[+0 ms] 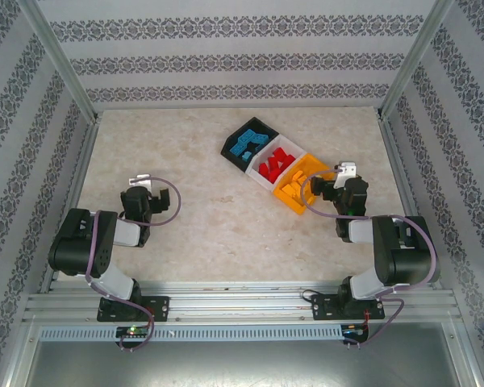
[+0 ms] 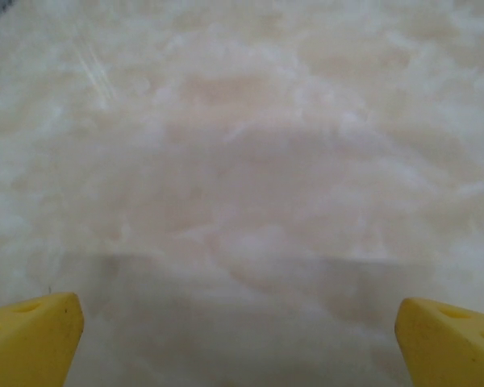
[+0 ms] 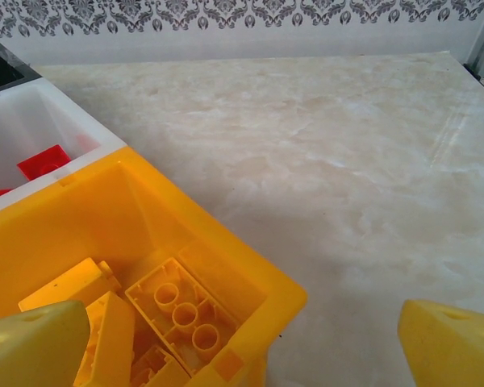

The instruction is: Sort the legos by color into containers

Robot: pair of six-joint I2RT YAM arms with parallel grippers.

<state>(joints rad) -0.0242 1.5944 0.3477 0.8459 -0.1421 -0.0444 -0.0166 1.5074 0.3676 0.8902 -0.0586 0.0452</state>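
right of centre, blue bricks [image 1: 247, 143] lie in the black bin [image 1: 229, 148], red bricks [image 1: 271, 167] in the white bin [image 1: 294, 144], orange bricks [image 1: 294, 189] in the orange bin [image 1: 316, 161], while left gripper [image 1: 139, 184] and right gripper [image 1: 344, 171] gape wide, empty.

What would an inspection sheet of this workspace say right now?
surface: pale marbled table, looks clean.
job's things: black bin, white bin and orange bin joined in a row; blue legos in black, red legos in white, orange legos in orange.
clutter: nothing seen.
jaws: open on the left arm, over bare table; open on the right arm, at the orange bin's edge; both empty.
cables: purplish cables loop by each wrist.
surroundings: patterned walls, metal frame rails.
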